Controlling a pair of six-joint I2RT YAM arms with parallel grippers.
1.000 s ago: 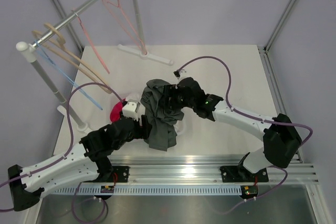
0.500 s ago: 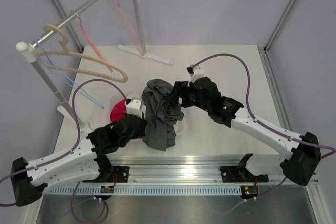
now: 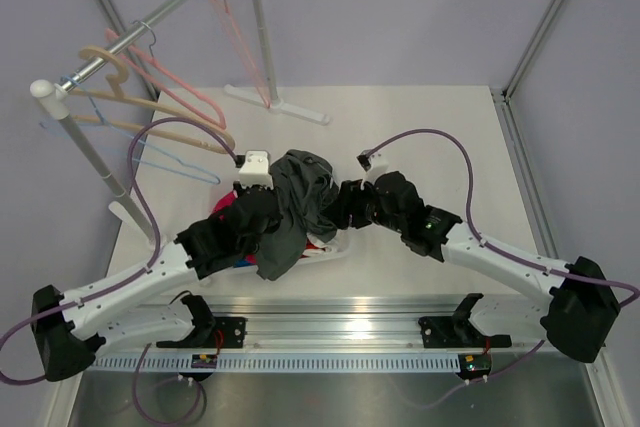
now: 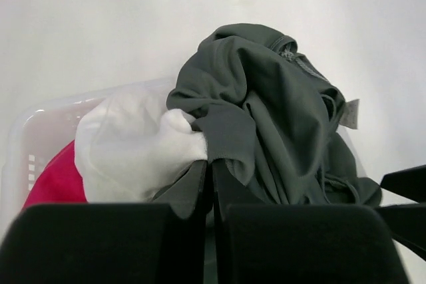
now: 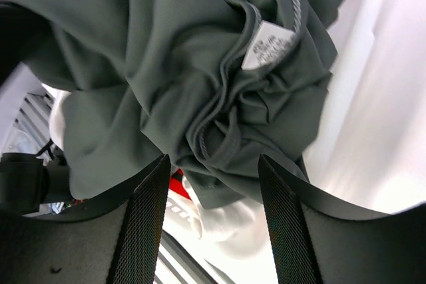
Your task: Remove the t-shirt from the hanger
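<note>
The dark grey t-shirt [image 3: 297, 197] is bunched in a heap at the table's middle, draped over a clear basket. In the left wrist view my left gripper [image 4: 212, 164] is shut, with a fold of the t-shirt [image 4: 266, 111] pinched at its tips. My right gripper [image 5: 214, 187] is open, its mesh-padded fingers [image 5: 148, 221] on either side of the crumpled cloth and neck label without squeezing it. In the top view it comes at the heap from the right [image 3: 338, 205]. The thin pink hanger [image 3: 238, 42] hangs bare on the rail's far end, apart from the shirt.
A clothes rack [image 3: 150, 22] stands at the back left with salmon [image 3: 170, 87], beige [image 3: 150, 129] and blue [image 3: 170, 162] hangers. Its white foot [image 3: 285, 105] lies behind the heap. The clear basket [image 4: 40, 121] holds a white cloth [image 4: 133, 147] and a red garment [image 4: 56, 184].
My left gripper moved back a little, while the heap stayed in roughly the same place. The right gripper narrowed a little. The hangers on the rail are swinging.
</note>
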